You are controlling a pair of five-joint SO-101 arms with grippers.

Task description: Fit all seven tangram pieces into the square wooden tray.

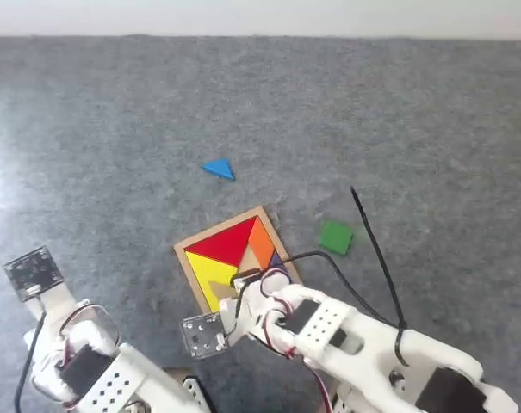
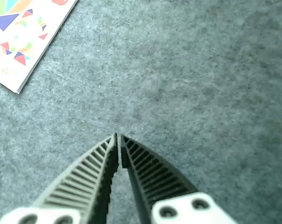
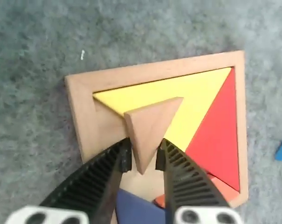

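**Right claw holds a wooden triangle over the tray**

The square wooden tray [image 3: 80, 122] lies on the grey felt desk [image 1: 114, 129]. The right claw [image 3: 143, 157] is above the near part of the tray and pinches a plain light-wood triangle [image 3: 151, 127] by its narrow end. The wide end of this piece lies over the large yellow triangle [image 3: 189, 95]. I cannot tell if the wooden piece touches the yellow one.

The yellow triangle sits inside the tray, along one rim. The large red triangle [image 3: 220, 135] is also inside the tray, and one of its short sides lies against the yellow one. A small orange piece [image 1: 262, 241] sits in the tray beside the red triangle. A dark blue piece [image 3: 136, 210] lies in the tray under the right claw.

A small blue triangle [image 1: 218, 169] lies outside the tray, apart from its far corner. A green square [image 1: 335, 237] lies on the desk near the right side of the tray.

The left claw [image 2: 118, 140] is pressed together and holds nothing. It hangs over bare felt, well away from the tray, near a white printed sheet with tangram figures [image 2: 24, 32].
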